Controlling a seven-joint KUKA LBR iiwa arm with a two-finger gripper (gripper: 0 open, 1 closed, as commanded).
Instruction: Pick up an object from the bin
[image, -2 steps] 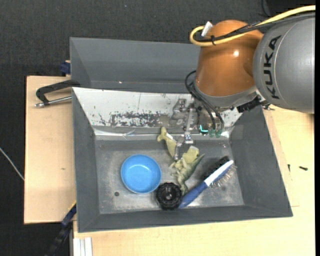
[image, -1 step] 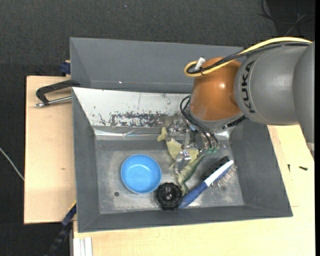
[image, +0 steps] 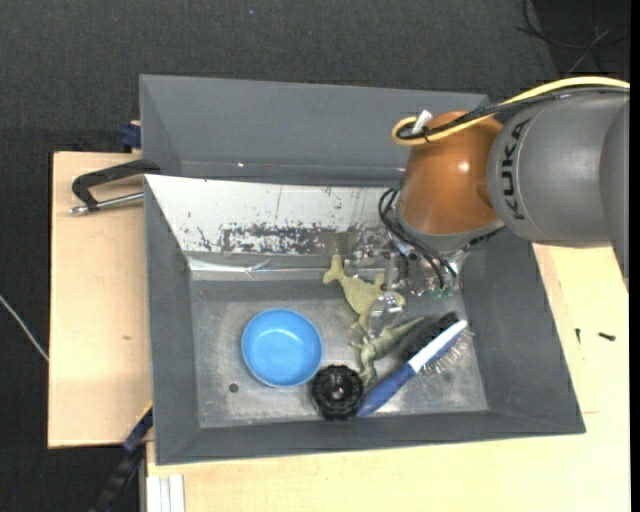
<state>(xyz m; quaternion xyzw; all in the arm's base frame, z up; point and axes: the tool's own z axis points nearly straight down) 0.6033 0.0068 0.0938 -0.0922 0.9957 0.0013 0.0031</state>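
Closest to us, at the lower middle of the frame, lay a black round cap, touching the handle end of a blue-handled brush that slanted up to the right. Just left of them a blue bowl sat on the floor of the bin. Above the brush lay a yellow-green floppy thing, and the hand stood right over it, under the arm's orange cover. We could not tell whether the hand was apart or together. We judged nothing lifted yet: the grasp and the raise were left. The strip left of the bowl was open floor. The back wall rose close behind the hand and the right wall sloped near the brush, so free room lay upward and leftward.
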